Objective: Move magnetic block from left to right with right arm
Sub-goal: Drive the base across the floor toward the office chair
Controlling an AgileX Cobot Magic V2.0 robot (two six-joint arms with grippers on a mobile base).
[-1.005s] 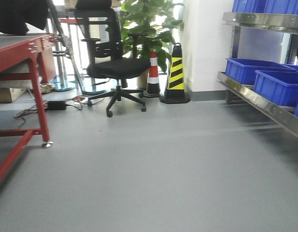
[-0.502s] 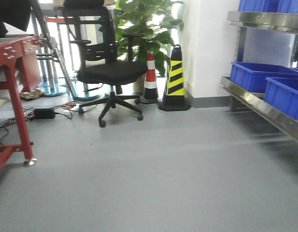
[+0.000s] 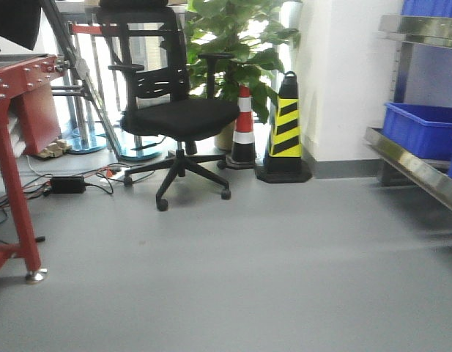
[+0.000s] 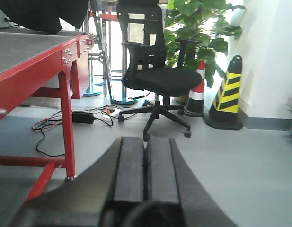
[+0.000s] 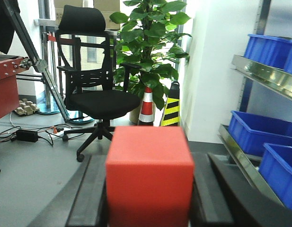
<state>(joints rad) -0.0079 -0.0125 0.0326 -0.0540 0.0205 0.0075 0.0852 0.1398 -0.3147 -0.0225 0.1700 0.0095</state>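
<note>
The magnetic block (image 5: 149, 175) is a plain bright-red cube that fills the middle of the right wrist view. My right gripper (image 5: 149, 157) is shut on it, with one black finger (image 5: 94, 189) against its left face and the other against its right. The block hangs in the air above the grey floor. In the left wrist view my left gripper (image 4: 146, 140) is shut, its two black pads pressed together with nothing between them. Neither gripper nor the block appears in the front view.
A red metal table (image 3: 13, 81) stands at the left, with cables and a power brick (image 3: 67, 183) on the floor beside it. Ahead are a black office chair (image 3: 178, 117), a plant, a red-white cone (image 3: 244, 128) and a black-yellow cone (image 3: 286, 136). A steel shelf holding blue bins (image 3: 423, 128) runs along the right.
The front view has closed in on the chair and cones. The red table has slid toward the left edge and the shelf toward the right edge.
</note>
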